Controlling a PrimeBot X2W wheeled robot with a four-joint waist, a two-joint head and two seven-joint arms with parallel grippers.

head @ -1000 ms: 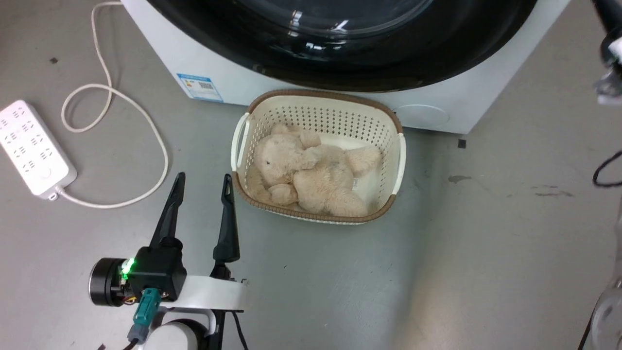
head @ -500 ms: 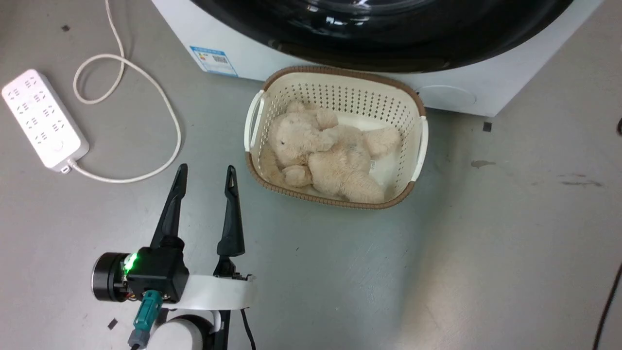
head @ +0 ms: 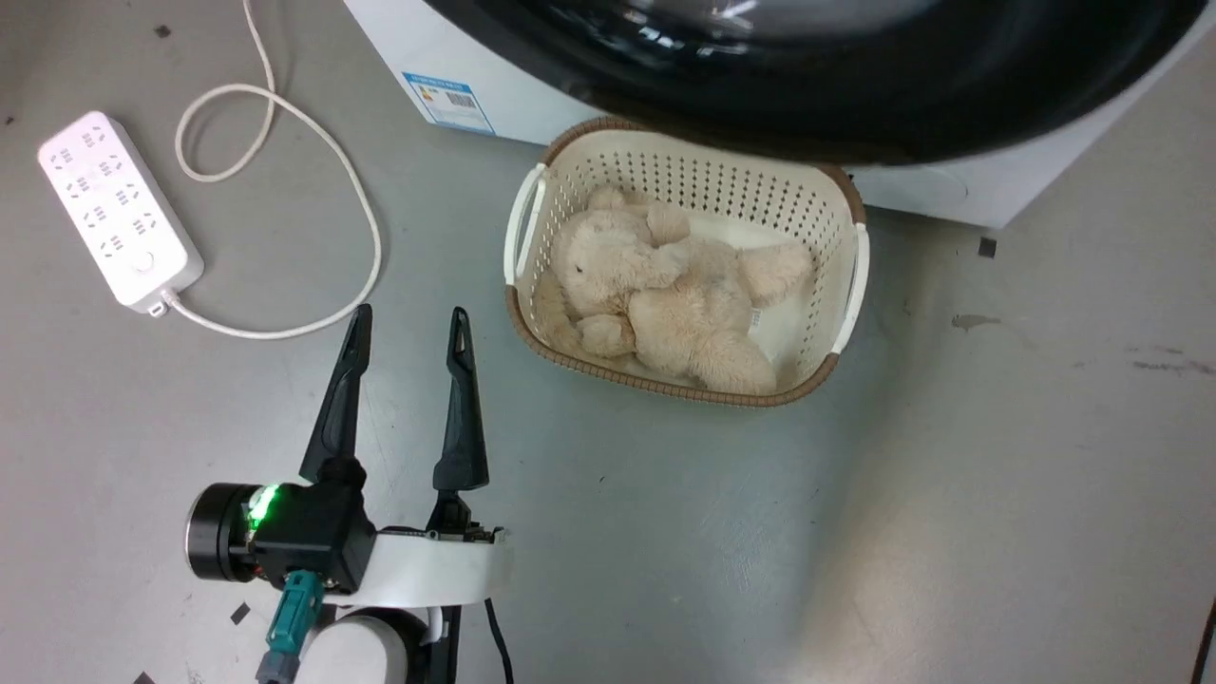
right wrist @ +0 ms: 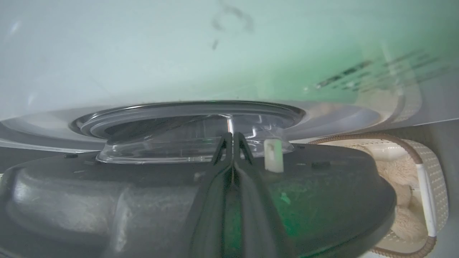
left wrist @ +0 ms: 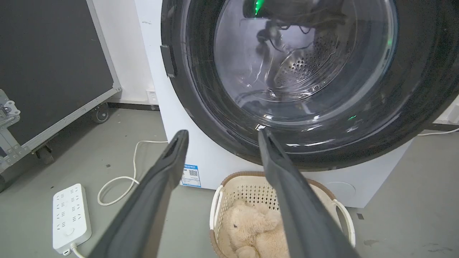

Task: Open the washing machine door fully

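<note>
Wrist view: right hand [right wrist: 233, 136] clenched (behind door [right wrist: 107, 200]).

light: bright, even, diffuse. shadows: soft, faint on floor [head: 665, 570]. glare: white streaks on door [left wrist: 304, 89] glass. right wrist view: green cast, hazy, close parts soft. wrist-view edges bowed.

The floor [head: 950, 522] bears the washer [head: 408, 47], a basket [head: 684, 176] just before it, and a power strip [head: 119, 211]. Dark scraps [head: 988, 247], perhaps tape, dot it.
</note>
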